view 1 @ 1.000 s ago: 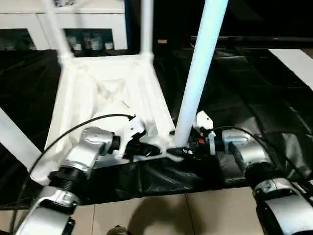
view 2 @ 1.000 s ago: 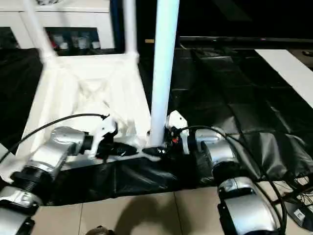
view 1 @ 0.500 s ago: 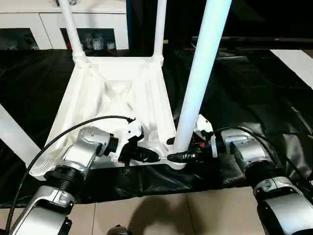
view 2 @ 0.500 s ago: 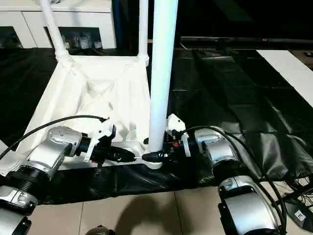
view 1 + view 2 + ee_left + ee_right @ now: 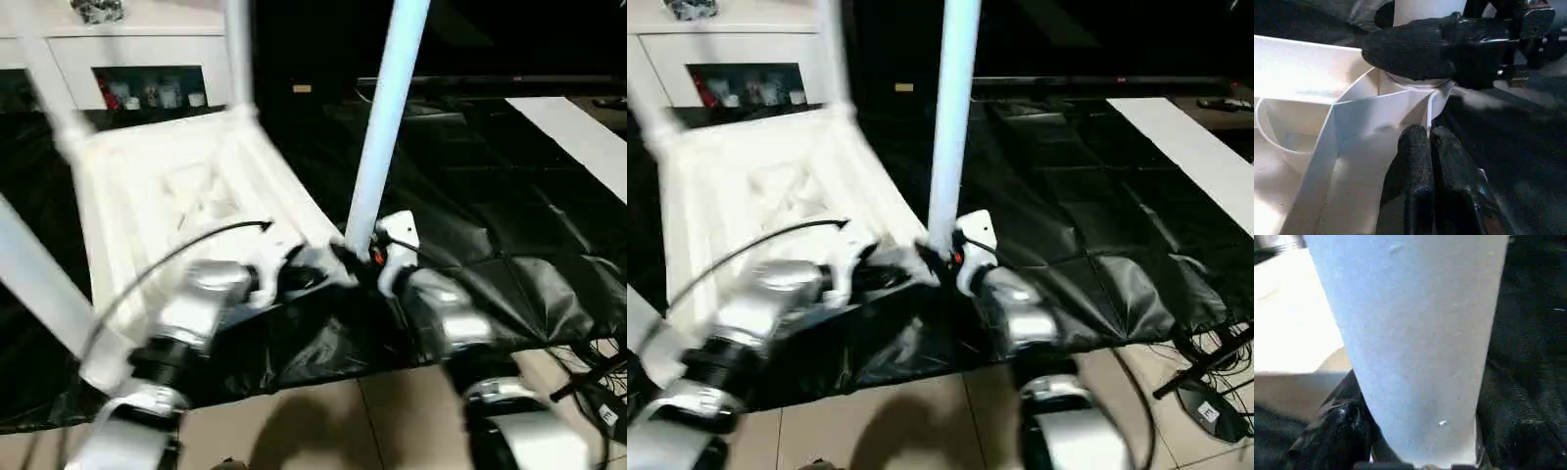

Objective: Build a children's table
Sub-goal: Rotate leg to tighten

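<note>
The children's table (image 5: 186, 186) lies upside down on a black sheet, ribbed underside up. Its tube legs stand in the corner sockets. The near right leg (image 5: 382, 117) rises from its socket (image 5: 1415, 85). My right gripper (image 5: 351, 257) is closed around that leg's base, one black finger (image 5: 1415, 51) wrapped against the tube just above the socket. The leg (image 5: 1410, 333) stands close in the right wrist view. My left gripper (image 5: 1422, 147) is shut, its fingertips together against the table's corner wall just below that socket.
The black sheet (image 5: 490, 225) covers the work table around the children's table, and tiles (image 5: 392, 421) show at the front. A white glass-doored cabinet (image 5: 147, 59) stands behind. A white panel (image 5: 578, 132) lies at the right back. Cables and a stand foot (image 5: 588, 377) lie at the right front.
The head camera has swung, shifting the whole picture. My right gripper's jaws have drawn in around the leg's base. The left gripper stays shut at the corner.
</note>
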